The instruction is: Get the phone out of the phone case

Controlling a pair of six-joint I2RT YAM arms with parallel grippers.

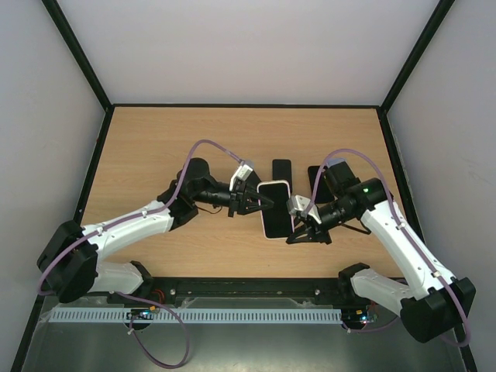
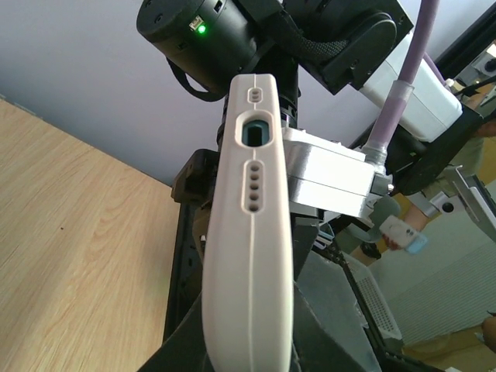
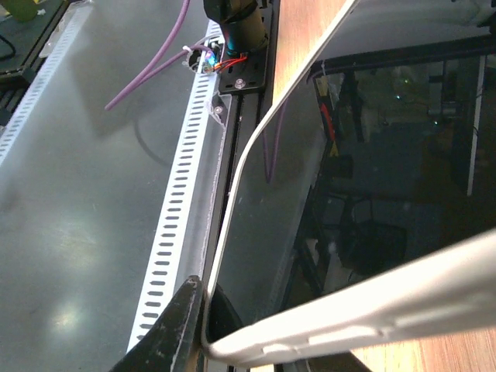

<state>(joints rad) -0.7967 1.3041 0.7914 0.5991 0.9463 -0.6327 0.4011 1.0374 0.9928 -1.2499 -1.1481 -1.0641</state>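
The phone in its white case [image 1: 275, 209] is held between both grippers above the table, screen up. My left gripper [image 1: 260, 203] is shut on the case's left edge. In the left wrist view the case's bottom edge with port cutouts [image 2: 249, 232] rises between the dark fingers [image 2: 186, 341]. My right gripper [image 1: 300, 222] grips the lower right corner. In the right wrist view a dark finger [image 3: 172, 333] presses the case rim [image 3: 349, 314] beside the glossy black screen [image 3: 325, 194]. The other right finger is hidden.
Two dark flat phone-like items lie on the wooden table behind the phone, one at centre [image 1: 281, 169] and one by the right arm [image 1: 316, 180]. Black frame posts and grey walls enclose the table. A slotted white cable duct [image 1: 194, 316] runs along the near edge.
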